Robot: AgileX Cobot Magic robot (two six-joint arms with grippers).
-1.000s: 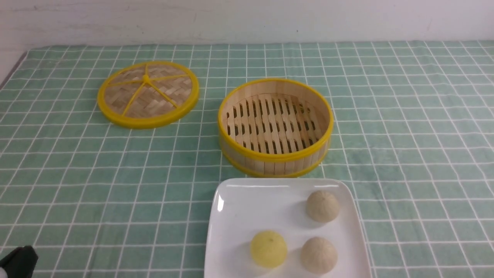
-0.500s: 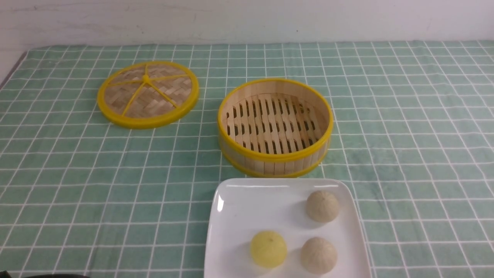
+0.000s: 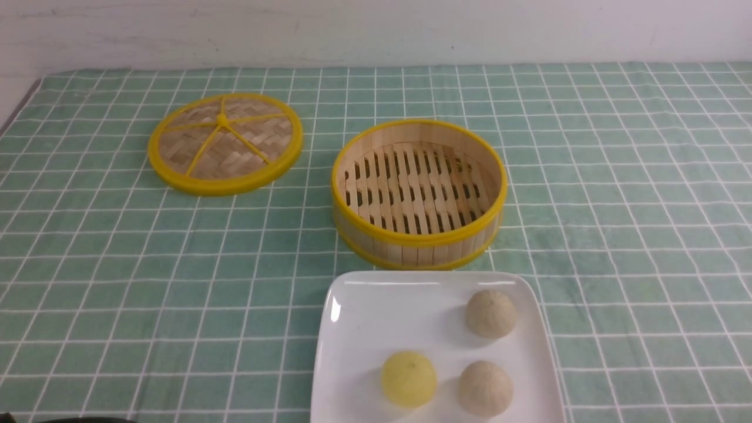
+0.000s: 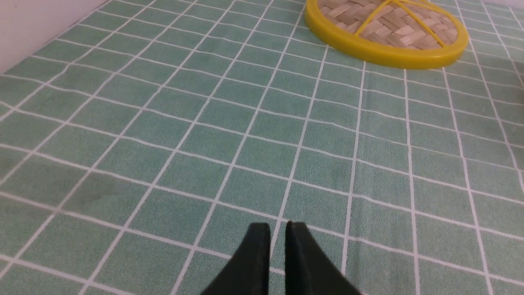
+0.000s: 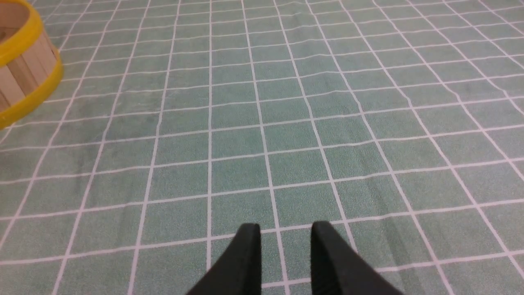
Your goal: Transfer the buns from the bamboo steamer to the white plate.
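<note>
White plate (image 3: 364, 329): glossy, smooth, ceramic-looking; bright highlight along its rim.
Buns (image 3: 491, 313): matt, finely pleated skins; two cream, one pale yellow.
Bamboo steamer (image 3: 418, 239): light, unvarnished wooden slats; smooth yellow plastic-looking rims.
Lid (image 3: 225, 143): woven bamboo strips, matt; smooth yellow rim and spokes, ahead of the left end effector (image 4: 277, 229).
Cloth (image 5: 286, 123): matt green fabric with white grid lines, finely napped, slightly rippled, covering the desk under both end effectors.
Right end effector (image 5: 285, 231): matt black fingers, plastic-looking, faintly textured.
</note>
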